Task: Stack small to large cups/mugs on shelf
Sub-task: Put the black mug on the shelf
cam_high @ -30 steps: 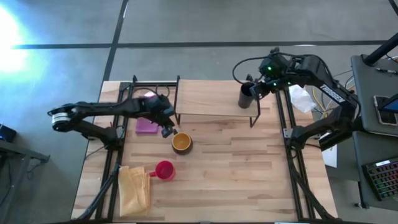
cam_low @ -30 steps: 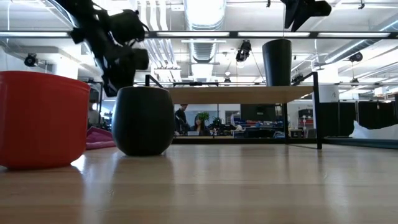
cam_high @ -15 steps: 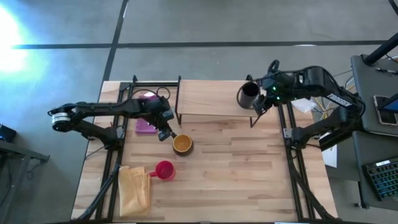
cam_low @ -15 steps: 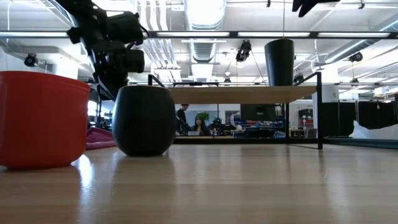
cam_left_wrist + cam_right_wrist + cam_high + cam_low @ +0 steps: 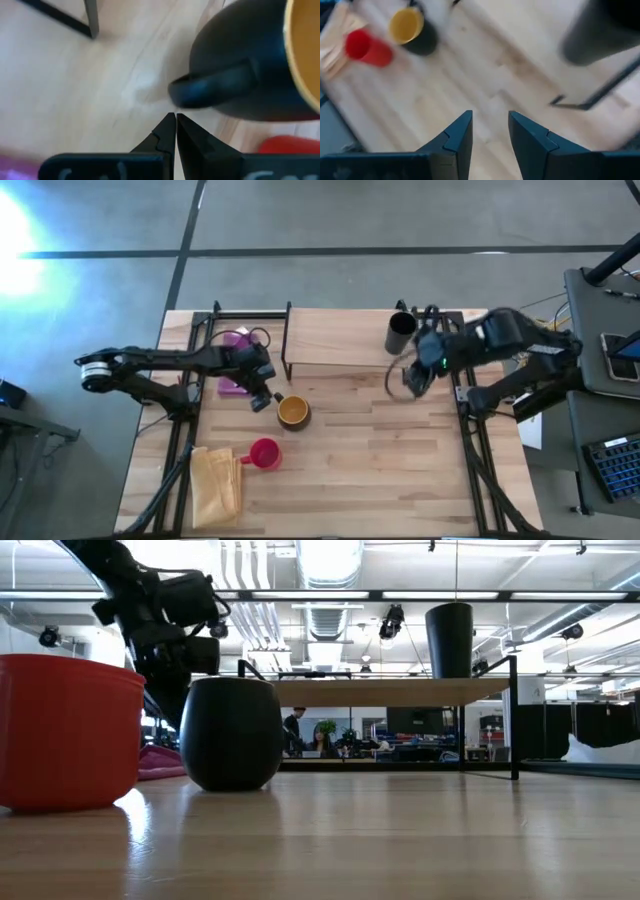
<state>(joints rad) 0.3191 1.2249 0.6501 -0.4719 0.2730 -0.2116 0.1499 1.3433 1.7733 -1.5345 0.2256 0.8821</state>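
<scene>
The wide mug, dark outside and yellow inside (image 5: 292,411), stands on the table left of centre, and shows in the low view (image 5: 232,733). My left gripper (image 5: 262,400) is shut, its tips (image 5: 175,118) right beside the mug's handle (image 5: 215,90). The red mug (image 5: 263,453) stands nearer the front edge. The tall black cup (image 5: 401,333) stands upright on its base at the right end of the shelf (image 5: 335,338), and shows in the low view (image 5: 448,640). My right gripper (image 5: 412,380) is open and empty (image 5: 490,122), over the table just in front of the shelf's right end. My left gripper's shut fingertips (image 5: 167,125) point at the dark mug's handle (image 5: 200,95) from the table's left. Whether they touch it, I cannot tell. The mug stands upright on the table.
A yellow cloth (image 5: 217,480) lies at the front left beside the red mug. A pink object (image 5: 236,380) lies behind my left gripper. Black frame rails run along both table sides (image 5: 470,440). Bare wood spreads across the middle and front right (image 5: 380,470).
My right gripper has drawn away from the black cup on the shelf, toward the table's near edge, and now hangs in front of the shelf; the cup stays upright there. My left gripper has shifted a little toward the table's left and lower beside the dark mug.
</scene>
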